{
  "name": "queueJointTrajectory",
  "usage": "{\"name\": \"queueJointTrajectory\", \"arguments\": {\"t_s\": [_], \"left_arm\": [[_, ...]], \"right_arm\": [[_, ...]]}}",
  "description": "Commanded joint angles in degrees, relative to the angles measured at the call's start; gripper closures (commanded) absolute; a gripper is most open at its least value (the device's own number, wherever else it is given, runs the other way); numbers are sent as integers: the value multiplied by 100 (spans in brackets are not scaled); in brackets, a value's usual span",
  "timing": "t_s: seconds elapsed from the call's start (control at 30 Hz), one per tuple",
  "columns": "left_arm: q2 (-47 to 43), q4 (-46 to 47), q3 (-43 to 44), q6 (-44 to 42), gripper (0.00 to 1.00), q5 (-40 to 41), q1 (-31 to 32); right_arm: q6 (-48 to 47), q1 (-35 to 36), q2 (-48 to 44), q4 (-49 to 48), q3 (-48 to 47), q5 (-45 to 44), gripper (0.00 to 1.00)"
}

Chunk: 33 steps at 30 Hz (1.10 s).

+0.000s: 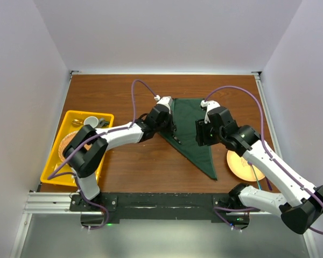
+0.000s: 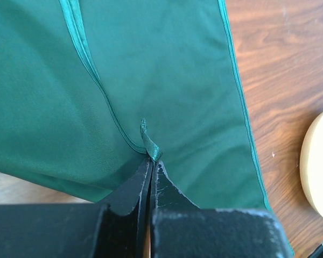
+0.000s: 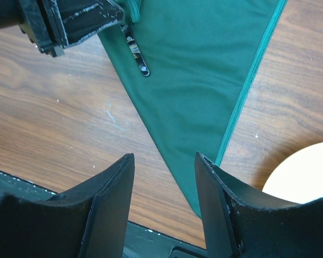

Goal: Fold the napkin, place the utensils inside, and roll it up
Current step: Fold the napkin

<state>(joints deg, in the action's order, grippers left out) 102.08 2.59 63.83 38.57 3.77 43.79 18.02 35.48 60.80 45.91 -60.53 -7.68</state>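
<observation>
The green napkin (image 1: 196,137) lies folded into a long triangle on the wooden table, its tip toward the near edge. My left gripper (image 2: 152,161) is shut on a small raised fold of the napkin's hem (image 2: 151,148), at the cloth's left edge (image 1: 171,124). A thin dark utensil (image 3: 135,51) lies on that left edge, just below the left fingers (image 3: 70,21); it also shows from above as a utensil (image 1: 176,138). My right gripper (image 3: 164,158) hangs open over the napkin's lower part (image 3: 204,97), nothing between its fingers, near the cloth's right side (image 1: 202,141).
A yellow tray (image 1: 47,176) at the left holds a cup, a bowl and other tableware. A pale round plate (image 1: 242,164) sits right of the napkin's tip, seen too in the left wrist view as a plate (image 2: 320,166). The black base rail (image 1: 161,201) runs along the near edge.
</observation>
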Motion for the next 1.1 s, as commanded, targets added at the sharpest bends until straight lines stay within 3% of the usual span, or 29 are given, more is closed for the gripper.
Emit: {"name": "queueJointTrajectory", "arguments": {"t_s": [0.0,0.4,0.47,0.57,0.6,0.67,0.7,0.8,0.93,1.07], "left_arm": [[66,356,-46,133,98,71,147],[75,470,-406,177,98,27,244],[31,497,-459,186,94,62,253],[-65,698,-591,151,78,-148,244],[-118,725,-644,160,64,-218,244],[-390,787,-714,204,52,-438,235],[-539,830,-819,230,41,-665,227],[-1251,928,-978,274,33,-729,165],[-1543,778,-987,406,40,-1071,-195],[-1069,927,-882,424,64,-1396,-494]], "right_arm": [[70,-15,-129,-30,76,-67,47],[114,-24,-112,-117,112,21,46],[123,-24,-94,-117,129,21,46],[192,-24,-33,-179,200,39,46],[228,-33,-15,-188,243,-22,46],[420,-68,116,-205,252,-49,45],[491,-85,160,-231,261,12,45],[632,-348,327,-564,410,362,43],[755,-806,722,-881,586,1074,43],[896,-903,1214,-1189,526,1558,44]]}}
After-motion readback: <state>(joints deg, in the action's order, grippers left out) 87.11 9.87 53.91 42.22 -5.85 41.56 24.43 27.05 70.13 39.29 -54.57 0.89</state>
